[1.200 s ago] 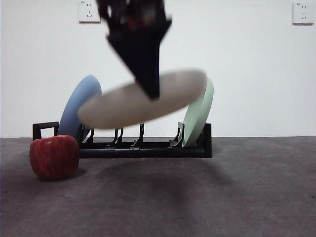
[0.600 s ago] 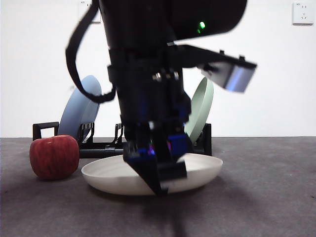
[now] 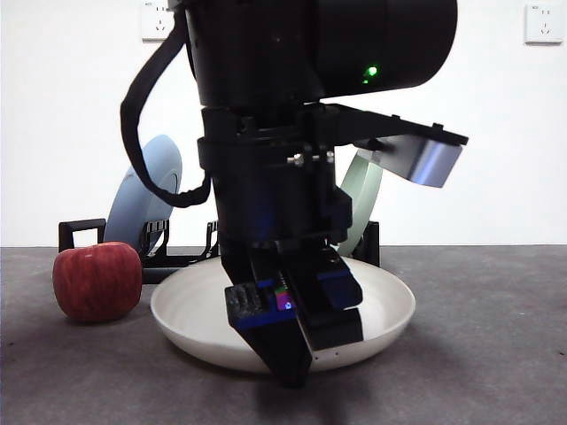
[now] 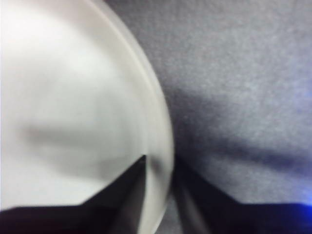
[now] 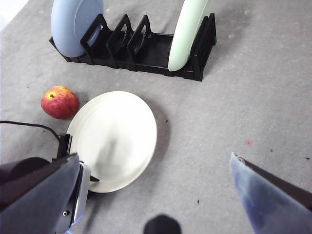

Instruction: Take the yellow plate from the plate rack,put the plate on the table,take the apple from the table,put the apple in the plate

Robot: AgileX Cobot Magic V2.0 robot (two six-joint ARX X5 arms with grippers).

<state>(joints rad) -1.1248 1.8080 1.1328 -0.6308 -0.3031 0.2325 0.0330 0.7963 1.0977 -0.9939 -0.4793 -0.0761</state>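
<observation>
Opening around the rim of the yellow plate [image 4: 73, 97], the left gripper [image 4: 158, 195] lets it go on the table [image 3: 496, 354], just in front of the plate rack [image 5: 146, 48], the apple [image 3: 97, 281] beside it, while the right gripper [image 5: 156, 195] hangs open above.

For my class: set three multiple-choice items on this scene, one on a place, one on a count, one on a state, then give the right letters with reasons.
1. Where is the yellow plate?
A. on the table
B. in the plate rack
C. on top of the apple

2. How many plates stand in the plate rack?
A. none
B. two
C. four

3. What is the left pincer doing?
A. hanging empty above the rack
B. gripping the apple
C. straddling the yellow plate's rim

Answers:
1 A: it lies flat on the table, beside the apple.
2 B: only the blue plate and the pale green plate stand there.
3 C: one jaw shows on each side of the rim.
</observation>
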